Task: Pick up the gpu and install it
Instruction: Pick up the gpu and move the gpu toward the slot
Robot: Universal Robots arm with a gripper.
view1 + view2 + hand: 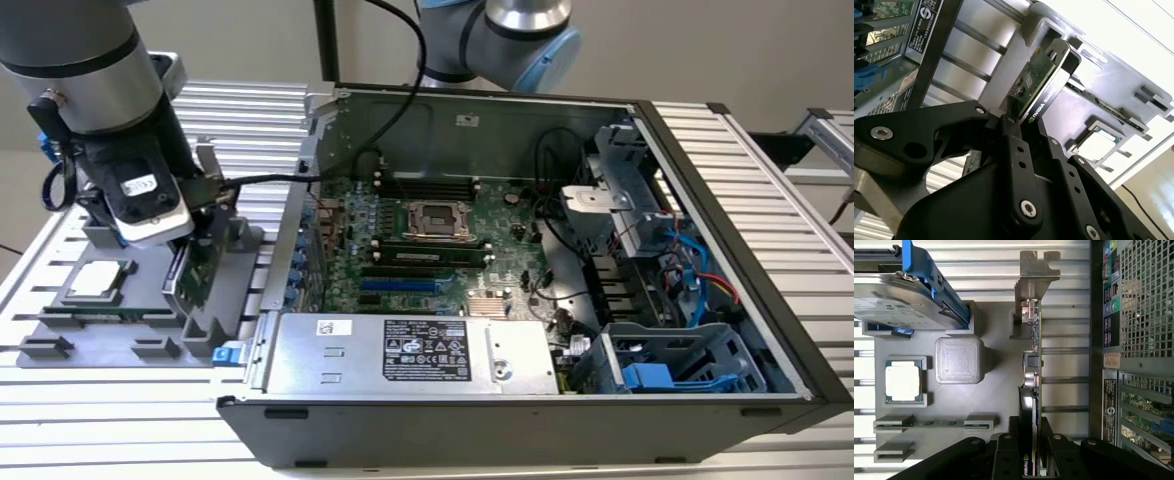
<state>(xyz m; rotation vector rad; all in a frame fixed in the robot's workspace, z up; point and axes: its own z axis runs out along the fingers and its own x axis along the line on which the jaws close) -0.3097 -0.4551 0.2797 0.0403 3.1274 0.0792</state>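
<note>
Green board on edge, the gpu (pixel 191 268) stands in a slot of the grey holder (pixel 80 340) on the tabletop (pixel 120 440), at the exterior view's left, just beside the open case (pixel 534 425). In both wrist views the end effector (pixel 1030 437) (pixel 1029 127) grips it around the middle, a finger against each face, with the silver bracket (pixel 1038 267) at the far end in the first.

Beside the gpu (pixel 1031 365) you have bare tray (pixel 999 405) out to the gray block (pixel 959 360) and the hard drive (pixel 899 295); on its other side the case wall (pixel 1096 365) stands near, leaving a narrow lane. Inside the case (pixel 534 425), the motherboard (pixel 427 225) lies open from above, hemmed by the power supply (pixel 400 350) along the near edge and the drive cage (pixel 621 165).
</note>
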